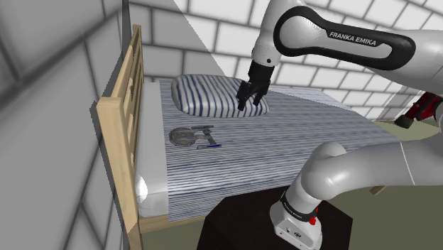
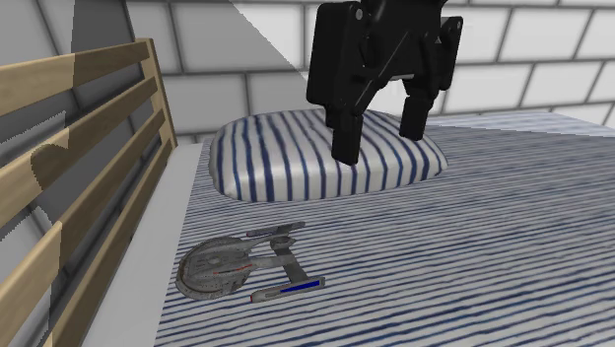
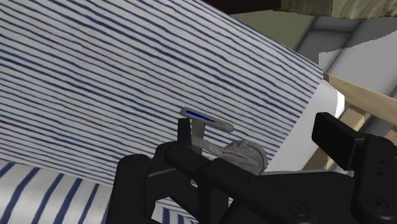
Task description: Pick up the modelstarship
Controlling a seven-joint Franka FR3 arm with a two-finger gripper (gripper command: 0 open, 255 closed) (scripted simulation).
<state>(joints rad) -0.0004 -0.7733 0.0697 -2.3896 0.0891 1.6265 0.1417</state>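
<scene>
My tool [image 2: 379,141] hangs spread wide over one striped pillow [image 2: 286,173]. One grey model starship [image 2: 232,266] lies on the striped bed [image 2: 473,246], beside one wooden headboard [image 2: 89,197].

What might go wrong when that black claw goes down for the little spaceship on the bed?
The model starship lies flat with thin parts, so the open gripper might pinch just one pod and tip it. The gripper hangs above, close to the pillow, so coming down it might brush that instead.
</scene>
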